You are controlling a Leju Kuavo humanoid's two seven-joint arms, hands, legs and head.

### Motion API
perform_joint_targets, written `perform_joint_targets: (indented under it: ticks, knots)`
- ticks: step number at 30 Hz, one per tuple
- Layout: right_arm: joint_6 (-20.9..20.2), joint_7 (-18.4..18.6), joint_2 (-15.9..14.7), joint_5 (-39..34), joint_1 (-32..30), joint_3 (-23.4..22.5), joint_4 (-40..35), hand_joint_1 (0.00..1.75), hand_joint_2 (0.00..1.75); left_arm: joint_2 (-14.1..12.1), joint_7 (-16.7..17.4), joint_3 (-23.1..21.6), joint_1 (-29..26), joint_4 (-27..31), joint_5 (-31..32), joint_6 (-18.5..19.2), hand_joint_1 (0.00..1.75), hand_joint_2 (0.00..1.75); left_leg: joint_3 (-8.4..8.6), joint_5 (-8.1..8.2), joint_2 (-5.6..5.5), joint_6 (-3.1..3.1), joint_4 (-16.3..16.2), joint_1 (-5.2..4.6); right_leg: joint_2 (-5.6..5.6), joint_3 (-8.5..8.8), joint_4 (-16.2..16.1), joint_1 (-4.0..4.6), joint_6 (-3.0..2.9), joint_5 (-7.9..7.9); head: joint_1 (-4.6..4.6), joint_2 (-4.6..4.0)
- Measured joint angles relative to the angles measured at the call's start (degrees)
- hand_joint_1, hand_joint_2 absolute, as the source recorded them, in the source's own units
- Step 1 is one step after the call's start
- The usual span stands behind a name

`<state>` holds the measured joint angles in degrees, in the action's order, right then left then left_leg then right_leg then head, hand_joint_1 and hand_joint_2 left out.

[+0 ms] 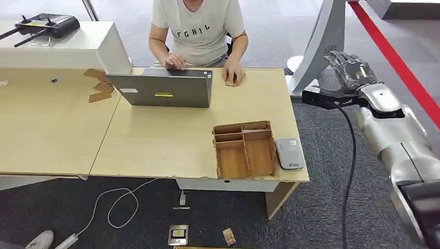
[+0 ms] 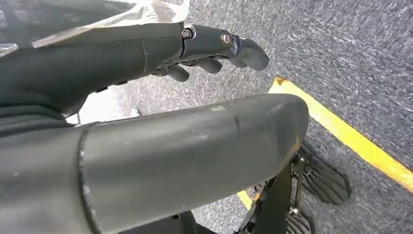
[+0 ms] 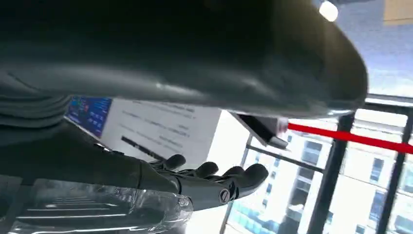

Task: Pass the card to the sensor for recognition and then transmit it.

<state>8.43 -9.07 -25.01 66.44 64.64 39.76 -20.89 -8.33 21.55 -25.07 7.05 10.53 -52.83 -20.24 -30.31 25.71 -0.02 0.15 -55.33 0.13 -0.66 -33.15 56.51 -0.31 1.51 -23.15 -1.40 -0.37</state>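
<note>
Head view: my right hand raised beside the table, fingers spread, holding nothing.
Sensor lies well apart; left hand likewise spread, bare.

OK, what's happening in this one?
The right robot hand is raised beside the table, past its right edge, fingers spread and holding nothing. No card is visible in it. On the table sit a wooden tray and, just right of it, a small grey sensor. A person across the table works at a laptop. The left robot hand hangs over the floor, empty.
</note>
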Motion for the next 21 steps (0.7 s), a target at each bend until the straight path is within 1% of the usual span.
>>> perform_joint_targets:
  ticks: [2, 4, 6, 8, 11, 14, 16, 18, 21]
  knots:
    - [-0.6, 1.5, -1.8, -0.7, -0.7, -0.7, 0.7, 0.0, 0.0, 0.2, -0.2, -0.2, 0.0, 0.0, -0.2, -0.2, 0.0, 0.0, -0.01, -0.01, -0.03, 0.0, 0.0, 0.01, -0.05, -0.01, 0.0, 0.02, 0.0, -0.01, -0.02, 0.0]
    - [-1.7, 2.3, -3.7, -1.6, -2.7, -1.5, 1.3, 0.0, 0.0, 0.2, -0.8, -0.3, -0.2, 0.0, -0.1, 1.6, 0.0, 0.0, 0.02, 0.01, -0.04, 0.01, 0.0, 0.07, -0.06, 0.06, -0.1, 0.12, 0.0, -0.02, 0.02, 0.0]
    - [-1.6, 3.0, -5.8, -4.2, -7.2, -2.8, 1.8, 0.0, 0.0, 0.0, -1.5, -0.4, -0.1, 0.0, -0.1, 2.9, 0.0, 0.0, 0.07, 0.04, -0.16, 0.04, 0.0, 0.21, -0.16, 0.3, -0.2, 0.25, 0.0, -0.03, -0.04, 0.0]
    - [-0.8, 3.0, -7.5, -6.6, -12.4, -4.2, 2.3, 0.0, 0.0, 0.0, -2.1, -0.6, -0.2, 0.0, -0.4, 3.0, 0.0, 0.0, 0.05, 0.08, -0.17, 0.06, 0.0, 0.25, -0.16, 0.32, -0.2, 0.3, 0.0, -0.03, 0.0, 0.0]
    - [0.9, 3.3, -9.2, -10.2, -20.2, -6.4, 3.1, 0.0, 0.0, -0.1, -2.5, -1.0, -0.2, 0.0, -1.0, 2.5, 0.0, 0.0, -0.05, 0.12, -0.2, 0.11, 0.0, 0.24, -0.17, 0.24, -0.2, 0.26, 0.02, -0.06, 0.0, 0.0]
    - [3.3, 4.0, -10.1, -12.0, -26.5, -9.1, 3.8, 0.0, 0.0, -0.1, -2.6, -1.4, -0.2, 0.0, -1.2, 1.7, 0.0, 0.0, -0.04, 0.15, -0.16, 0.14, 0.0, 0.24, -0.17, 0.22, -0.2, 0.26, 0.01, -0.09, -0.02, 0.0]
    - [3.4, 4.6, -10.4, -13.6, -29.8, -10.3, 4.2, 0.0, 0.0, 0.0, -2.6, -1.6, -0.2, 0.0, -1.6, 1.4, 0.0, 0.0, -0.05, 0.15, -0.15, 0.14, 0.1, 0.24, -0.17, 0.2, -0.2, 0.26, 0.0, -0.09, 0.02, 0.0]
    - [3.5, 5.5, -10.4, -16.6, -33.3, -12.3, 4.5, 0.0, 0.0, 0.1, -2.5, -1.7, -0.1, 0.0, -2.1, 0.9, 0.0, 0.0, -0.04, 0.15, -0.17, 0.14, 0.0, 0.24, -0.17, 0.22, -0.2, 0.27, 0.0, -0.1, 0.0, 0.0]
    - [4.6, 6.1, -9.7, -19.8, -39.1, -15.6, 5.0, 0.0, 0.0, 0.3, -2.4, -1.7, -0.1, 0.0, -2.4, 0.4, 0.0, 0.0, -0.09, 0.16, -0.21, 0.13, 0.1, 0.24, -0.2, 0.23, -0.2, 0.27, 0.02, -0.15, 0.0, 0.0]
